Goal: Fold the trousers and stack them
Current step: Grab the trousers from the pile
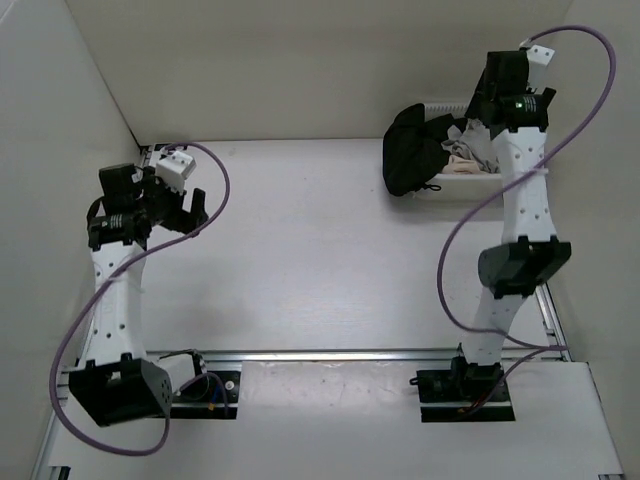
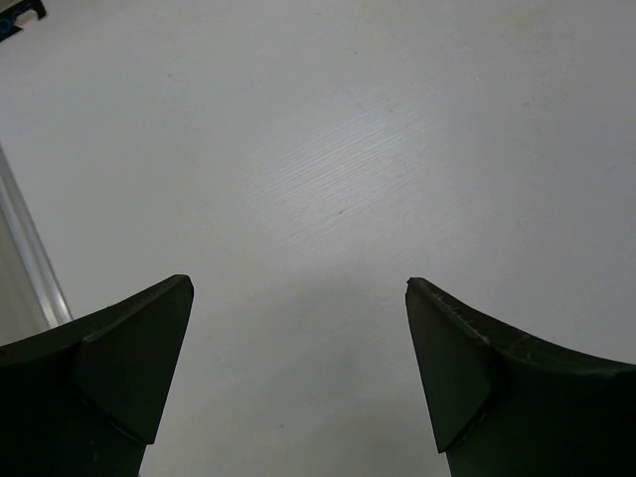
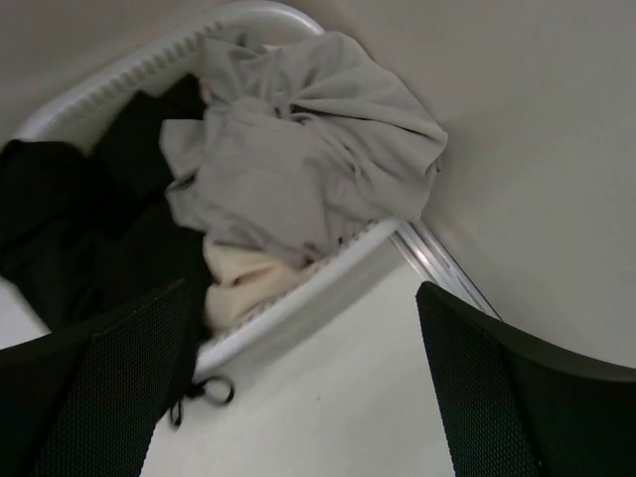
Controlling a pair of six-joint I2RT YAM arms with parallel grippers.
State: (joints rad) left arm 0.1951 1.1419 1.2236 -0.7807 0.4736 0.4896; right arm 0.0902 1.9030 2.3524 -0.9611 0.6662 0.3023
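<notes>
The grey trousers [image 3: 298, 149] lie crumpled on top of the pile in a white laundry basket [image 3: 298, 298] at the back right of the table; in the top view they show as a pale patch [image 1: 462, 140] beside my right arm. My right gripper [image 3: 303, 378] is open and empty, high above the basket; in the top view its fingers are hidden by the wrist. My left gripper [image 1: 178, 213] is open and empty above bare table at the left; it also shows in the left wrist view [image 2: 298, 298].
A black garment [image 1: 415, 150] hangs over the basket's left side, its drawstring [image 3: 204, 393] on the table. A beige cream garment [image 3: 243, 278] lies under the grey trousers. White walls close the table at left, back and right. A metal rail [image 3: 437, 263] runs by the basket.
</notes>
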